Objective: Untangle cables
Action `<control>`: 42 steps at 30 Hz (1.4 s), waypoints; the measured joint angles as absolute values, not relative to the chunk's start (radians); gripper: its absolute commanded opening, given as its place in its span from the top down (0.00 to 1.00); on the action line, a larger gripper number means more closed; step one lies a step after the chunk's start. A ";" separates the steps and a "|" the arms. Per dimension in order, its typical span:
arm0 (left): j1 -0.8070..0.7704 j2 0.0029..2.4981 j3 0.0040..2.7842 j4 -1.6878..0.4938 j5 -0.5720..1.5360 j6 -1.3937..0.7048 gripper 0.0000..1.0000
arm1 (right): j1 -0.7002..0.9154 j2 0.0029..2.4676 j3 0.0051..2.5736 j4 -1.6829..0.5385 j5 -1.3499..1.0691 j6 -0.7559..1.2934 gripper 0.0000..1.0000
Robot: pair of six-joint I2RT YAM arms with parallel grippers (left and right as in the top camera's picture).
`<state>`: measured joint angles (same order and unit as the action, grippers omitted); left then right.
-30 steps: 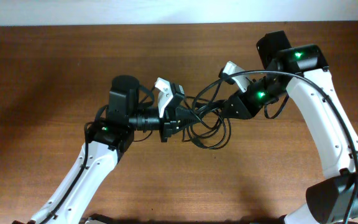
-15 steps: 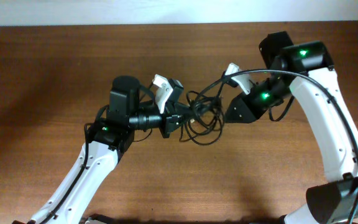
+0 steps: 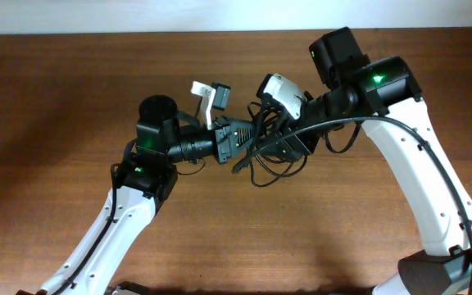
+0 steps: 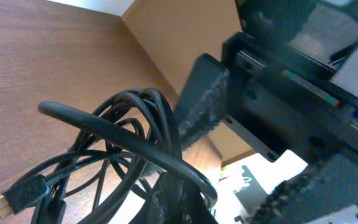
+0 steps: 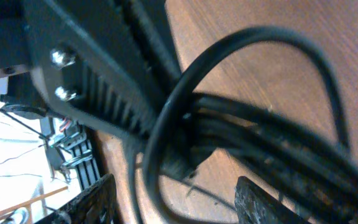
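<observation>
The right gripper [image 5: 179, 196] had swung in over the cables [image 4: 157, 115], jaws apart around them; the left gripper [image 3: 251, 147] clamped them shut above the brown wooden table [image 3: 56, 123].

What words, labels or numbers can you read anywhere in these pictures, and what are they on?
No text can be read in any view.
Left wrist view: dark marks on a white patch behind the cables, too blurred to read.
Overhead view: the green lights carry no writing.
</observation>
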<state>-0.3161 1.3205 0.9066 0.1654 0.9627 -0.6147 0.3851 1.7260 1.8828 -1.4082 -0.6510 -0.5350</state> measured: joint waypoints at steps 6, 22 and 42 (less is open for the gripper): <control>-0.316 1.320 0.907 0.159 0.974 -0.648 1.00 | 0.385 1.726 1.883 -1.410 -0.640 -0.538 0.96; -0.294 1.325 0.905 0.292 1.284 -0.421 1.00 | -0.090 1.712 1.879 -1.382 -0.590 -0.205 0.96; -0.295 1.335 0.898 0.625 1.069 -0.640 1.00 | -0.090 1.693 1.485 -1.359 -0.727 -0.311 0.85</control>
